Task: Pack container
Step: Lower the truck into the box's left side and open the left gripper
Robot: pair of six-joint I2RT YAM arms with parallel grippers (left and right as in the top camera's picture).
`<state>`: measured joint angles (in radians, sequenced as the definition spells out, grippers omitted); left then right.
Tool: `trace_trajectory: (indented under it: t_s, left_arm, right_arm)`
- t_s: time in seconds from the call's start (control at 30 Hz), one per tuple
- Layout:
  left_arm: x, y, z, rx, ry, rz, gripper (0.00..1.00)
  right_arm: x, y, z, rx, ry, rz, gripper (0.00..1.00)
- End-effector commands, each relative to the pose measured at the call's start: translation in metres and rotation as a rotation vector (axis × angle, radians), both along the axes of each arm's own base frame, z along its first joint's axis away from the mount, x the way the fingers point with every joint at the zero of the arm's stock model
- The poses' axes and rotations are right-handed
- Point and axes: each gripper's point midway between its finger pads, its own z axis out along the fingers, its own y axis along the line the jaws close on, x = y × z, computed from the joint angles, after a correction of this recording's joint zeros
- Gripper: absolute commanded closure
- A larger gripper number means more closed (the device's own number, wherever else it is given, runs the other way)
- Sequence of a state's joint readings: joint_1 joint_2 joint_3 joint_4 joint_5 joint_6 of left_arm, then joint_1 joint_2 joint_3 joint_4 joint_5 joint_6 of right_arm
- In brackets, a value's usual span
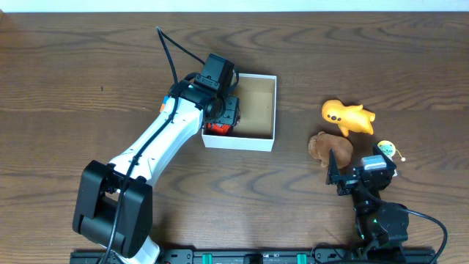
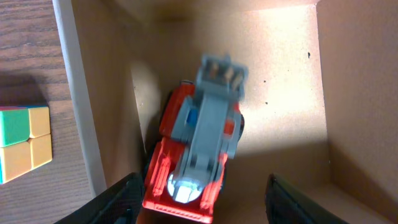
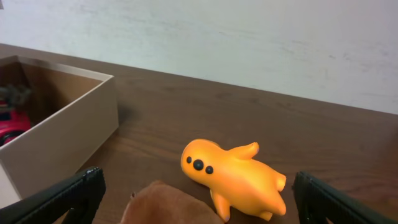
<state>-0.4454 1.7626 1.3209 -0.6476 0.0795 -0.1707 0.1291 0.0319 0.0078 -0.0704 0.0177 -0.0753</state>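
The container (image 1: 258, 141) is a square white box with a tan cardboard inside. A red and grey toy car (image 1: 220, 123) lies in its left part, against the wall. My left gripper (image 1: 218, 103) hangs over it. In the left wrist view the car (image 2: 199, 137) looks slightly blurred and sits between the open fingers (image 2: 199, 190), next to the box wall (image 2: 78, 106). My right gripper (image 1: 350, 173) is open and empty, just in front of a brown toy (image 1: 330, 147) and an orange toy (image 1: 347, 116). The right wrist view shows both, the orange toy (image 3: 233, 174) and the brown toy (image 3: 171, 205).
A green, yellow and orange cube (image 2: 22, 142) lies on the table just outside the box's left wall. A small green and yellow toy (image 1: 387, 150) sits right of the brown toy. The box (image 3: 68, 134) stands left of the right gripper (image 3: 199, 199).
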Motion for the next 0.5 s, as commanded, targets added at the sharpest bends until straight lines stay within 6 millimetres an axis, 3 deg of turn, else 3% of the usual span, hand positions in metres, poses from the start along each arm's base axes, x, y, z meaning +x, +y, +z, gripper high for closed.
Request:
trace_trajectory:
  t_s: [0.0, 0.3, 0.47]
  left_arm:
    - [0.003, -0.003, 0.008, -0.013, -0.017, -0.014, 0.37]
    - [0.023, -0.013, 0.024, -0.056, -0.11, -0.015, 0.41]
    - [0.043, -0.022, 0.042, -0.099, -0.201, -0.015, 0.59]
  right_arm:
    - [0.0, -0.001, -0.002, 0.014, 0.005, -0.006, 0.02]
    - [0.0, -0.001, -0.002, 0.014, 0.005, -0.006, 0.01]
    - [0.0, -0.001, -0.002, 0.014, 0.005, -0.007, 0.01]
